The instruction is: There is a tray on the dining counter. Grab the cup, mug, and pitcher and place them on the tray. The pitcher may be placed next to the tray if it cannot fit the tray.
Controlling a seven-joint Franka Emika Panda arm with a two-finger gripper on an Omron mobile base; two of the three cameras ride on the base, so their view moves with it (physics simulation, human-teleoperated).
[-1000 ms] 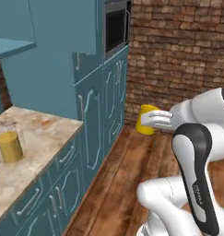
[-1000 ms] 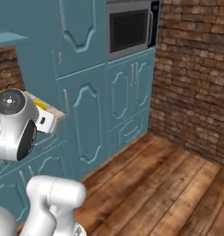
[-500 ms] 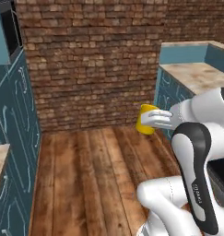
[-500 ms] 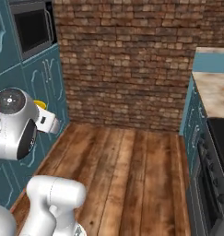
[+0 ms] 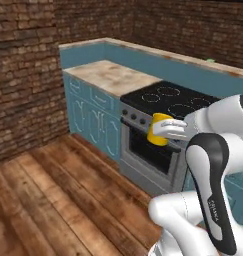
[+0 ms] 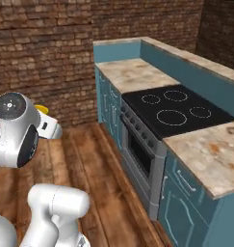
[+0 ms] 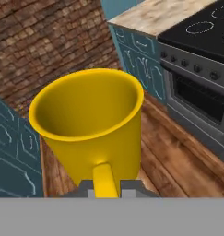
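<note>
Base has swung round: cabinets and microwave gone from view, stove (image 5: 175, 102) now ahead. Claw (image 5: 165, 131) stays clenched on the mug (image 5: 158, 129) by its handle, carried in the air in front of the stove. Tray not reached; transport continues.

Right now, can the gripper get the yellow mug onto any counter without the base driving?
Probably not. The gripper is shut on the yellow mug, held over the wood floor short of the black stovetop; the marbled counter lies farther off.
</note>
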